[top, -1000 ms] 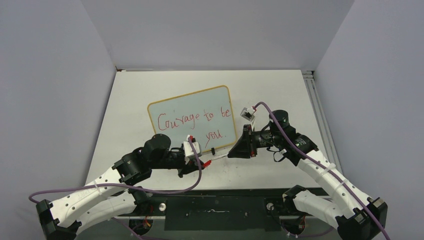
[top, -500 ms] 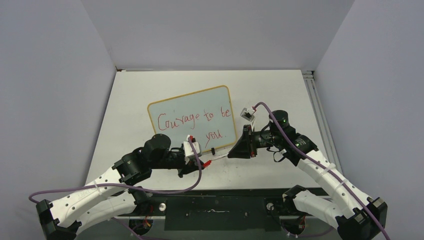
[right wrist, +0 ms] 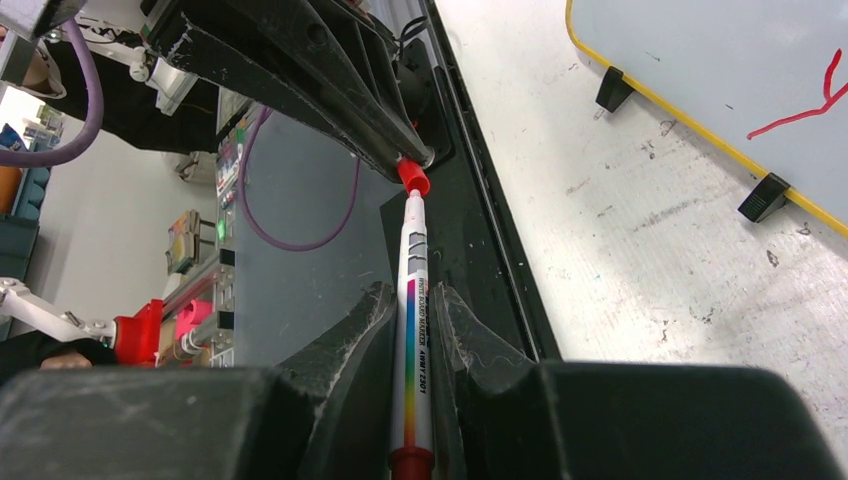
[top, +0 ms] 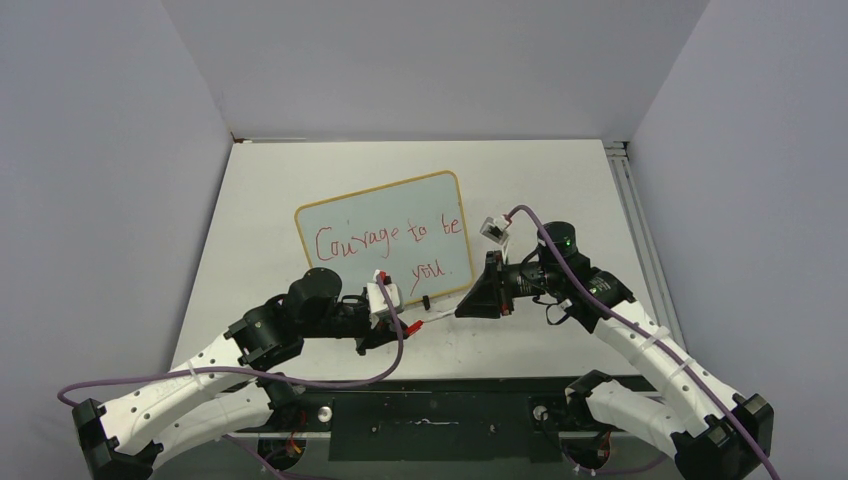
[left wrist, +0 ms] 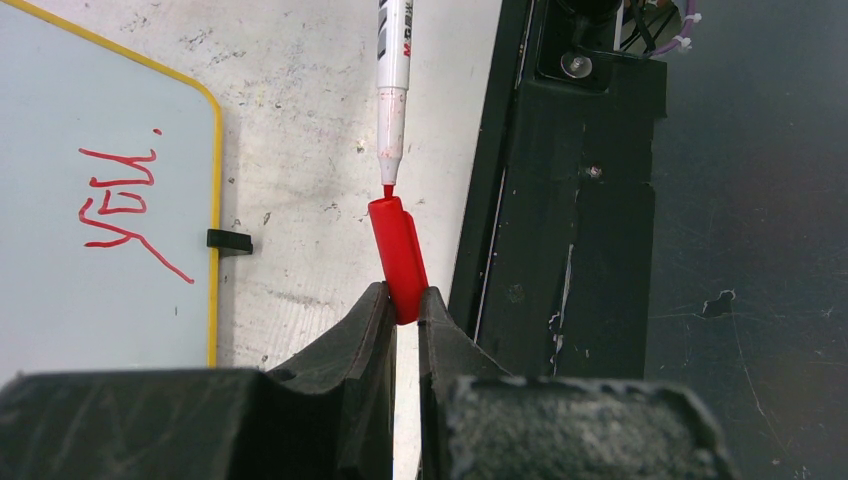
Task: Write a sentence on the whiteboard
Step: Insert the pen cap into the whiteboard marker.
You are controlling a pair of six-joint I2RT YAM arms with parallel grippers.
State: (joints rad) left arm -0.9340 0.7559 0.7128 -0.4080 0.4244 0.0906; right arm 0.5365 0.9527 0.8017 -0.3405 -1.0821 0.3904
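Note:
The whiteboard (top: pixel 345 214) with its yellow frame stands tilted mid-table, and the sentence (top: pixel 388 240) "Courage to be you" is on it in red. In front of its near right corner my left gripper (top: pixel 410 325) is shut on a red cap (left wrist: pixel 398 258). Facing it, my right gripper (top: pixel 463 309) is shut on the white marker (right wrist: pixel 413 330). The marker's red tip (left wrist: pixel 387 188) meets the mouth of the cap. In the left wrist view the word "you" (left wrist: pixel 120 208) shows on the whiteboard (left wrist: pixel 60 120).
Two black clip feet (right wrist: pixel 765 197) hold the board's near edge. The black base rail (top: pixel 430 410) runs along the table's near edge, right below the marker. Grey walls close in both sides, and a metal track (top: pixel 640 230) lines the table's right edge.

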